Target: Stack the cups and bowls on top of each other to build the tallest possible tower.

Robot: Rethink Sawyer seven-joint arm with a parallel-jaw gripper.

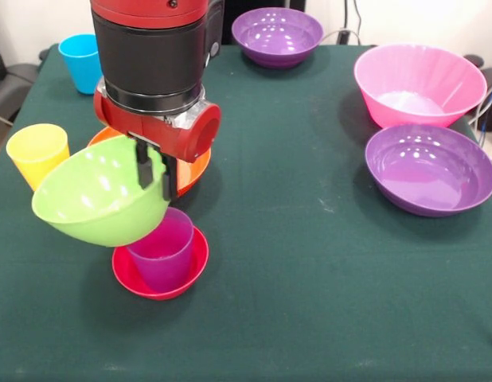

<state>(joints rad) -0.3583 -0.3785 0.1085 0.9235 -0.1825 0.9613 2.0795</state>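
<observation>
At lower left, the tower (160, 263) has 2 pieces: purple cup (162, 253) in red bowl (154, 280). The end effector (155, 173) grips the tilted green bowl (99, 195) just above; the rest sit unstacked on the bench (310, 263).

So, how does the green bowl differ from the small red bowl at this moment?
The glossy lime green plastic bowl is tilted and lifted, gripped at its rim by the tool; the small red plastic bowl lies flat on the table. The green one is larger and empty; the red one holds a purple plastic cup. Both are round.
</observation>
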